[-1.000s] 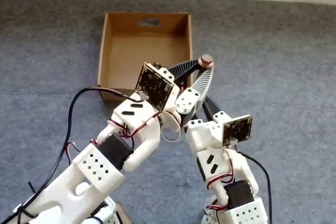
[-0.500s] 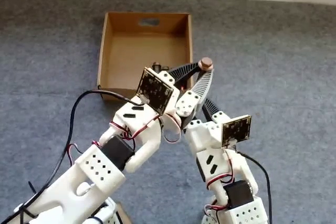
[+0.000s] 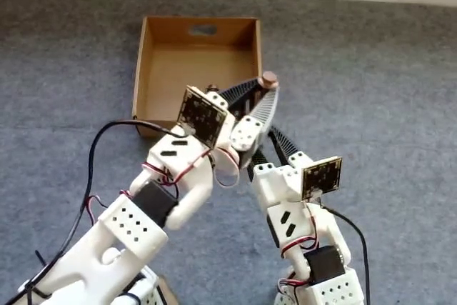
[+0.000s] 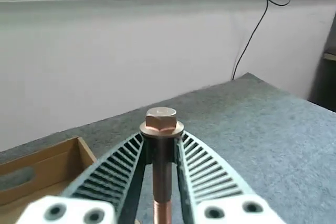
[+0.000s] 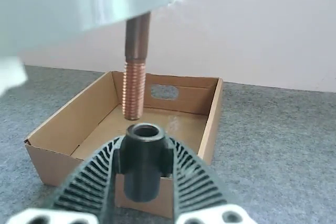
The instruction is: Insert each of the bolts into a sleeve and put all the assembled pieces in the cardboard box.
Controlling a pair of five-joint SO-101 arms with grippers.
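My left gripper (image 4: 161, 148) is shut on a copper bolt (image 4: 161, 171), head up and shaft pointing down; its head (image 3: 268, 78) sits by the near right corner of the cardboard box (image 3: 146, 55). In the right wrist view the bolt's threaded end (image 5: 134, 90) hangs just above and slightly behind the open top of a dark sleeve (image 5: 143, 161). My right gripper (image 5: 143, 156) is shut on that sleeve, held upright below the left gripper. The box (image 5: 63, 129) lies behind them, a few pieces inside it.
Grey carpet (image 3: 371, 69) covers the table all around. The two arms cross closely in front of the box's near wall (image 3: 153, 128). A pale wall (image 4: 105, 51) stands behind the table.
The left gripper with the bolt has shifted a little left and toward the box. The right arm has stayed in place.
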